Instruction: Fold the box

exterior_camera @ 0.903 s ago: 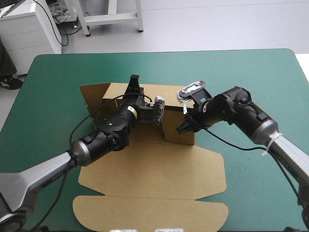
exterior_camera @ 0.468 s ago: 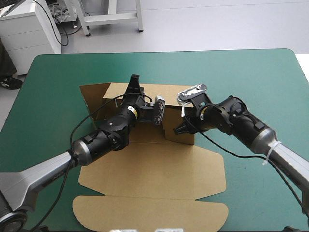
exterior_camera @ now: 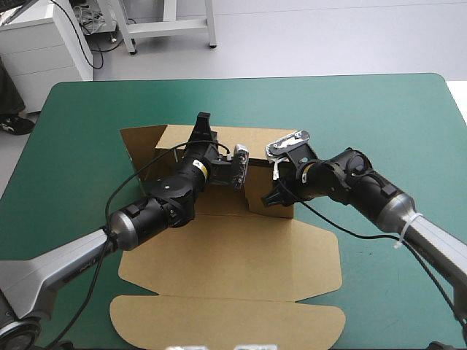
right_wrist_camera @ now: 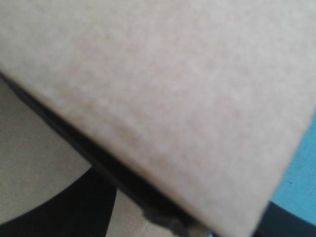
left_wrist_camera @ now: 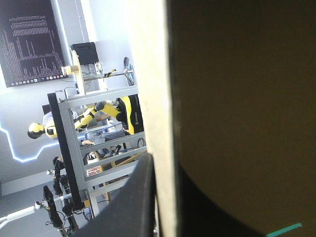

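High view: box's front flap reaches table's (exterior_camera: 379, 109) near edge.

Since the earlier pictures, the right gripper (exterior_camera: 274, 195) has slid a little leftward and toward the near edge, along the raised wall (exterior_camera: 283, 210) of the box (exterior_camera: 241, 255). Its forearm now reaches further in over the table.
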